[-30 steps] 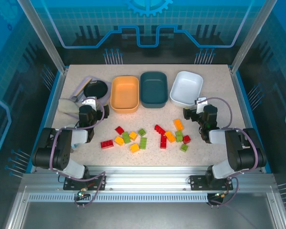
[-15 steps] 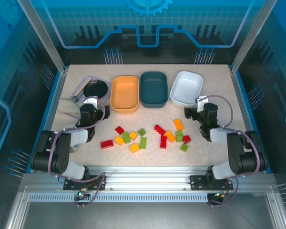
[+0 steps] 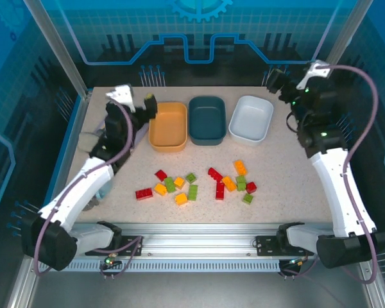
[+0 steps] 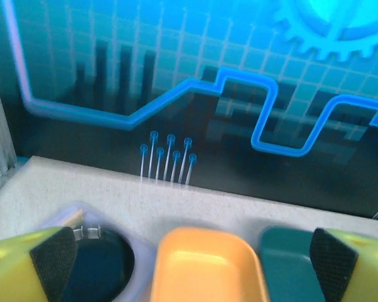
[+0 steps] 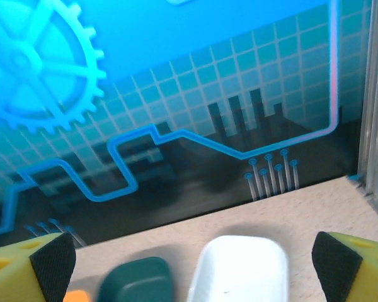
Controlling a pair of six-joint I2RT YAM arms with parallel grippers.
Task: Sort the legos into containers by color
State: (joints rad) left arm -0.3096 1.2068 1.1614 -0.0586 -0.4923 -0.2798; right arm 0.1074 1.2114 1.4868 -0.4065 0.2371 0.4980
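Finding: no sorting is done. All three tubs look bare inside, and every brick lies on the bench (image 3: 283,165).

Position of items, taken from the teal tub (image 3: 207,119):
- The orange tub (image 3: 168,126) sits just to its left, and the white tub (image 3: 251,119) just to its right.
- The legos (image 3: 192,191) are strewn on its near side, apart from all tubs, in two loose groups left and right of it.
- A black bowl (image 4: 104,264) stands left of the orange tub and is no part of the job.

Condition of the legos: small studded bricks in red, green and yellow-orange, with the colours mixed. Several lie close together, and some appear to touch. A red brick (image 3: 144,194) lies a little apart at the far left of the spread.

Tools: your left tool (image 4: 192,258) is spread wide with nothing between its pads. It is held high over the orange tub's left rear corner. Your right tool (image 5: 194,264) is likewise wide and empty, and sits high behind and right of the white tub.

Judgement: the step in hand is the first pick. You will need to bring a tool down from its height to a brick at the edge of the spread, such as the lone red one. Set the fingers to straddle that brick without nudging its neighbours. Which colour goes to which tub is yours to fix, though yellow-orange into the orange tub seems the natural choice.
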